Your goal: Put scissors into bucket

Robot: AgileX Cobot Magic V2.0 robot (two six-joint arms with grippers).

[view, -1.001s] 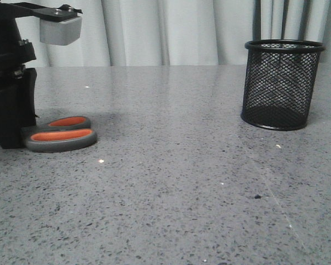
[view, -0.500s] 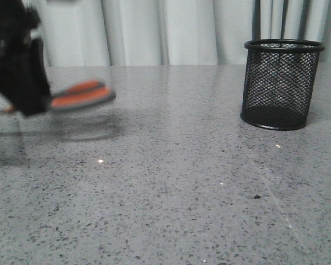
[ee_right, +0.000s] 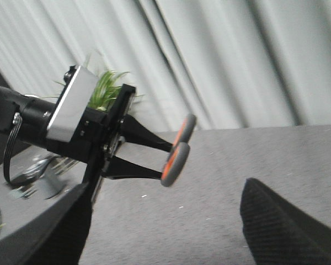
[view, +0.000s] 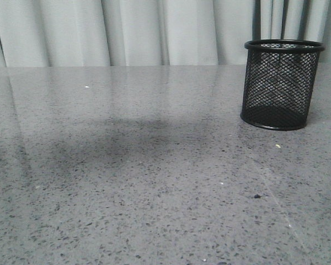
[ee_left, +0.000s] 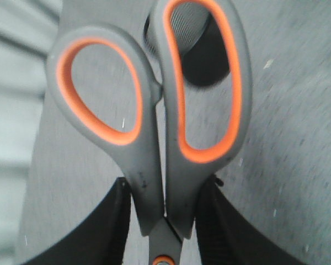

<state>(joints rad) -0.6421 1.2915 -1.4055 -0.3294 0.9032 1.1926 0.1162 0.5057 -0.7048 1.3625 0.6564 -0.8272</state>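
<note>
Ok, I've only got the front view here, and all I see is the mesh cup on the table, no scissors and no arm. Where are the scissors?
Observer: The left gripper has them. In the left wrist view its jaws are shut on the scissors, just below the orange-lined handle loops.
Operator: Are they off the table?
Observer: Yes. The right wrist view shows them held in the air above the table, handles pointing away from the arm.
Operator: And the right gripper?
Observer: The right gripper is open and holds nothing.
</note>
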